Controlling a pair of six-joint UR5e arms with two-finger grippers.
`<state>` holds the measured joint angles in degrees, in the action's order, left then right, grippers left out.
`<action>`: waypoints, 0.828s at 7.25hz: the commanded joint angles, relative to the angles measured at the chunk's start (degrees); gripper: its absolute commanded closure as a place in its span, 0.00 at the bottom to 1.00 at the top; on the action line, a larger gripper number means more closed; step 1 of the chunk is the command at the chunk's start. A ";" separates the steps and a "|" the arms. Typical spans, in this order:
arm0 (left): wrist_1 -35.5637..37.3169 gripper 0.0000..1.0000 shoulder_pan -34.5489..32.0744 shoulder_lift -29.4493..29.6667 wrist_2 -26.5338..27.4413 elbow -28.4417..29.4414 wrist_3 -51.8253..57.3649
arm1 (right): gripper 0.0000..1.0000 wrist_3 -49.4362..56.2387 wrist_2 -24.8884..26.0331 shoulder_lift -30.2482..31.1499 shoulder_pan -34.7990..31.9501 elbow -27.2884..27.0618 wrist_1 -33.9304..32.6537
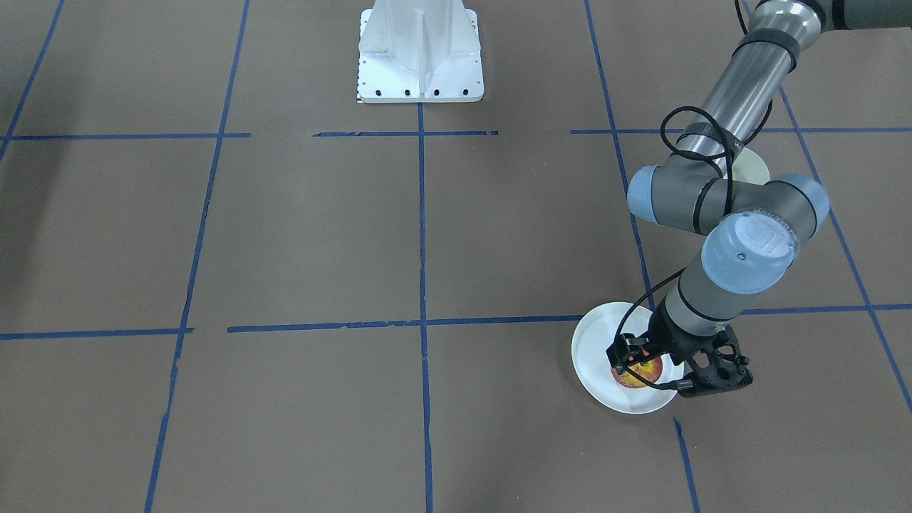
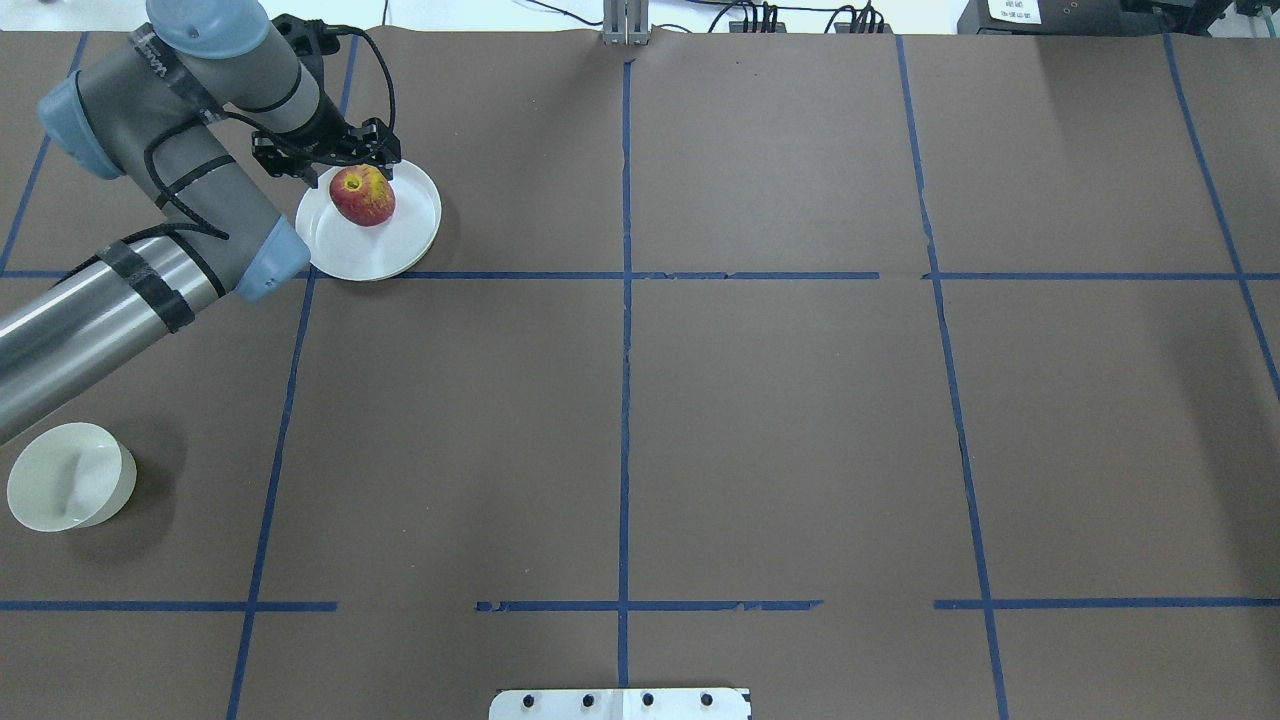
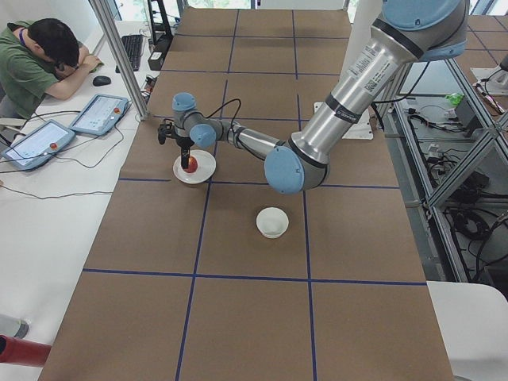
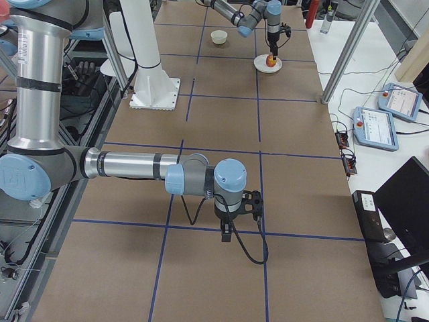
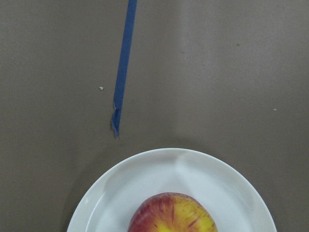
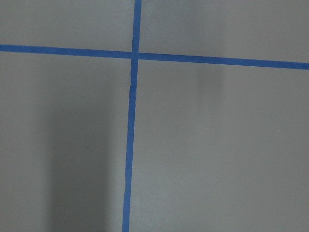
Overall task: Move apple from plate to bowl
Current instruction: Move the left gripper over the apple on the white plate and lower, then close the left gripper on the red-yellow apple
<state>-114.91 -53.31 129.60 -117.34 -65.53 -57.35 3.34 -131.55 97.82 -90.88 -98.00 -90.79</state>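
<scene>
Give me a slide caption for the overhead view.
Left gripper poised over the apple on the plate; empty bowl sits nearer the robot.

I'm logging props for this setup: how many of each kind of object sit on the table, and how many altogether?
Apple: 1
Plate: 1
Bowl: 1
Total: 3

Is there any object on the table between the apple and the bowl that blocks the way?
Nothing visible does. The apple sits on the plate at the left gripper; only table surface lies between plate and bowl. The left arm's forearm passes above that stretch.
</scene>
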 commanded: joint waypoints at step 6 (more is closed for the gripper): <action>-4.09 0.52 1.20 0.04 0.00 3.83 0.13 | 0.00 0.00 0.07 0.00 0.00 0.00 0.00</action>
<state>-118.94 -51.77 129.63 -117.27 -61.67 -57.41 3.34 -131.52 97.82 -90.88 -98.00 -90.79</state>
